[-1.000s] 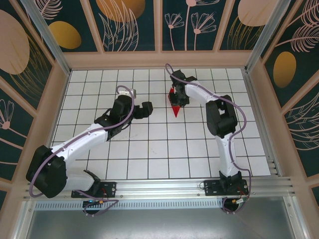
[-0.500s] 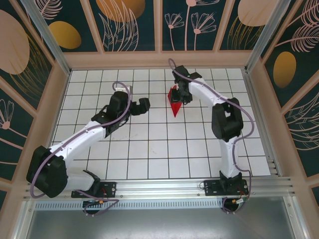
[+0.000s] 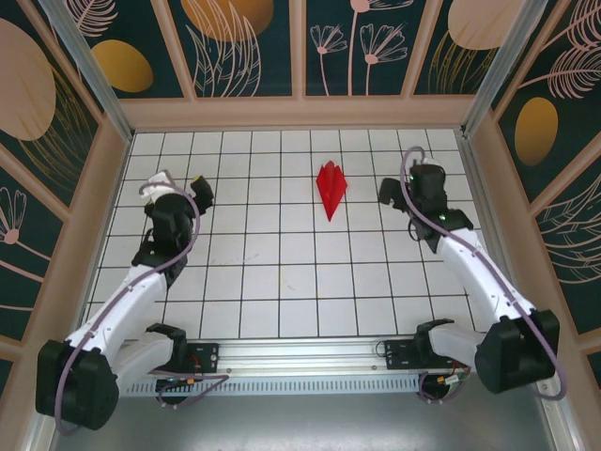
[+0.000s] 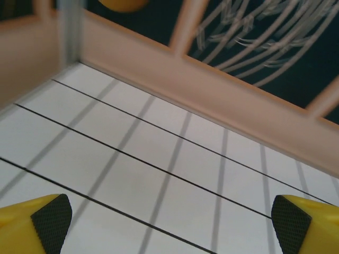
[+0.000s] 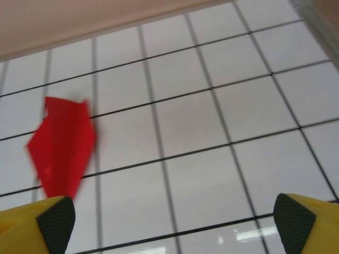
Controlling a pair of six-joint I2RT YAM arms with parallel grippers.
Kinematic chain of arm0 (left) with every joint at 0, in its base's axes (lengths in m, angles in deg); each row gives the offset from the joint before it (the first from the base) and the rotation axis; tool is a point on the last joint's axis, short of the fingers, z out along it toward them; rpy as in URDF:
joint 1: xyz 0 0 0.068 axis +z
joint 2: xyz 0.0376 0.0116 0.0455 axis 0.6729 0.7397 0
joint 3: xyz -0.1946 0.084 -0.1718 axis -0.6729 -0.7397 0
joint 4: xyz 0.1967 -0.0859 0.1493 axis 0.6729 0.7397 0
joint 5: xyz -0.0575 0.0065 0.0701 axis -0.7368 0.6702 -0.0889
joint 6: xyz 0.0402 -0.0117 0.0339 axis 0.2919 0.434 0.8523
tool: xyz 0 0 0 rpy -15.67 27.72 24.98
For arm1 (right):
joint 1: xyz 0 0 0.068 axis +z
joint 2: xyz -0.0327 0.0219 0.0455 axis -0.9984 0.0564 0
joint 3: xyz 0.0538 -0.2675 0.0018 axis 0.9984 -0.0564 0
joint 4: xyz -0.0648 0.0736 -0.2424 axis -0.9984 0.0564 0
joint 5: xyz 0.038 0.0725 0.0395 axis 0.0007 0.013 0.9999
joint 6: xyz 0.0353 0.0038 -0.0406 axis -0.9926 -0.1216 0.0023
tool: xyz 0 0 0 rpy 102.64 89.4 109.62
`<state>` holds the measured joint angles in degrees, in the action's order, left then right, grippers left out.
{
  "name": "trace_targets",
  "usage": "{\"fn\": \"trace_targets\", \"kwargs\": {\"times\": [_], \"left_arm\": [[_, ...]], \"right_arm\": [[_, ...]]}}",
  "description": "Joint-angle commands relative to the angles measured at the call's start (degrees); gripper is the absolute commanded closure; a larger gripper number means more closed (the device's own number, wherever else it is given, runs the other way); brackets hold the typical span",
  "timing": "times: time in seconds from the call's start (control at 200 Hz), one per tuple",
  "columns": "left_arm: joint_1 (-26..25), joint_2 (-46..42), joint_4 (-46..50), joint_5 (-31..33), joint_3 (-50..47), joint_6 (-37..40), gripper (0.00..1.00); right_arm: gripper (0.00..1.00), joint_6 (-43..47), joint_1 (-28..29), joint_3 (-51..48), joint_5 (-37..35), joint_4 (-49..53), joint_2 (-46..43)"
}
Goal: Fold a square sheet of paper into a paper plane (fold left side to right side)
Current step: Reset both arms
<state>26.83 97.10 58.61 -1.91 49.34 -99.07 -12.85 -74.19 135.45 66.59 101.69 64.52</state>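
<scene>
Resting on the surface (image 3: 282, 272), the plane (image 3: 331, 188) lies well apart from my left tool (image 4: 169, 225) and my right tool (image 5: 169, 222). Both tools stand wide, gripping nothing.

Item count:
- Red paper plane (image 3: 331, 188): one, lying between the two hands.
- Hands: two, the left hand (image 4: 169, 219) and the right hand (image 5: 175, 222).
- Yellow fingers (image 5: 21, 225): two per hand.
- Gridded tabletop (image 3: 282, 282): one.

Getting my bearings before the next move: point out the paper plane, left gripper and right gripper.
paper plane (image 3: 331, 188), top external view, middle of its red folded body.
left gripper (image 4: 169, 225), left wrist view, midway between its yellow fingertips.
right gripper (image 5: 175, 222), right wrist view, midway between its yellow fingertips.
</scene>
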Motion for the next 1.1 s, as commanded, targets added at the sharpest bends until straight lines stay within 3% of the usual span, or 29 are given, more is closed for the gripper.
{"fn": "trace_targets", "kwargs": {"times": [0.0,0.08,0.25,0.485,0.681,0.801,0.906,0.991,1.061,1.096], "left_arm": [[0.1,-1.6,-13.6,15.2,-7.5,9.3,0.02],[0.6,-1.4,-18.7,19.5,-11.9,11.9,0.01],[2.3,3.6,-28.4,17.0,-16.9,17.3,0.01],[4.8,10.8,-50.5,5.0,-24.1,22.8,0.01],[6.8,19.4,-61.7,-5.3,-24.3,24.9,0.01],[7.3,26.3,-66.6,-8.0,-23.1,26.8,0.02],[10.1,27.1,-68.2,-10.7,-23.9,24.0,0.01],[10.9,32.5,-75.8,-11.7,-24.6,23.9,0.01],[11.0,30.2,-65.6,-12.2,-21.4,23.5,0.01],[11.1,31.2,-64.7,-11.9,-20.1,23.4,0.02]], "right_arm": [[0.01,1.5,-4.6,-9.7,-1.5,-17.8,-1.0],[0.01,4.3,-7.1,-16.6,-1.9,-27.8,-0.8],[0.01,7.1,-11.2,-25.2,1.8,-47.0,5.0],[0.01,12.0,-11.5,-31.0,5.4,-70.8,15.4],[0.01,14.2,-12.8,-32.8,10.5,-80.8,21.1],[0.01,12.9,-15.1,-35.5,14.7,-87.7,23.5],[0.01,12.7,-15.5,-35.1,15.4,-86.4,23.2],[0.01,12.6,-15.5,-35.0,15.3,-86.5,23.3],[0.01,12.7,-15.4,-35.0,15.2,-86.4,23.3],[0.01,12.7,-15.4,-35.0,15.2,-86.4,23.3]]}}
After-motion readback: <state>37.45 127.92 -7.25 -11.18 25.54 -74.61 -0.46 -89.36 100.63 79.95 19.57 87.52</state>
